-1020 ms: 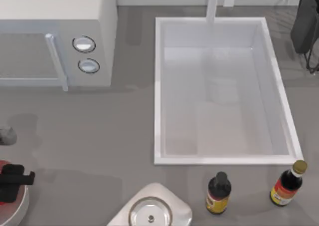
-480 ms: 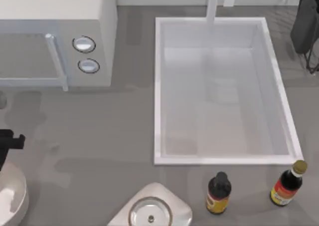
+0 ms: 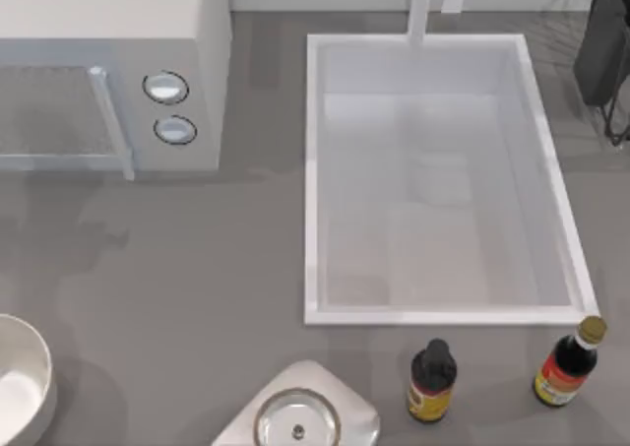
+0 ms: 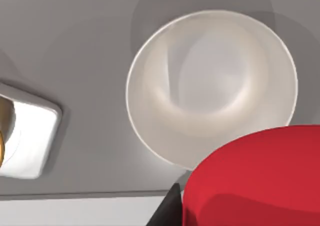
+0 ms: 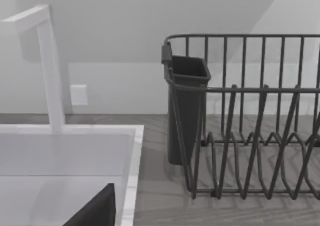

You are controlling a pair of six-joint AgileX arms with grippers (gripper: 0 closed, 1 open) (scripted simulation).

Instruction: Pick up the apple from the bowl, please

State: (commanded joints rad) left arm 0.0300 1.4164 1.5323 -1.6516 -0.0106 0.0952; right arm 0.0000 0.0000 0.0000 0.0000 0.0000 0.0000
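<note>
The white bowl [image 3: 20, 382] sits at the table's front left edge, and its pale inside holds nothing. From the left wrist view the bowl [image 4: 210, 81] lies well below the camera. The red apple [image 4: 255, 178] hangs close to that camera, lifted clear of the bowl, with my left gripper [image 4: 250, 206] shut on it. One dark finger [image 4: 167, 211] shows beside the fruit. My right arm is parked at the back right, and one dark finger [image 5: 95, 211] of its gripper shows near the sink's edge.
A microwave [image 3: 108, 72] stands at the back left and a white sink [image 3: 438, 180] with a faucet [image 5: 50, 66] fills the middle right. Two dark sauce bottles [image 3: 431, 379] [image 3: 569, 365] and a metal-rimmed piece [image 3: 297, 416] stand along the front. A dish rack [image 5: 250, 116] is back right.
My left gripper rose from the bowl with the apple, moved back and left the top view. The bowl, once covered by the gripper, now shows bare.
</note>
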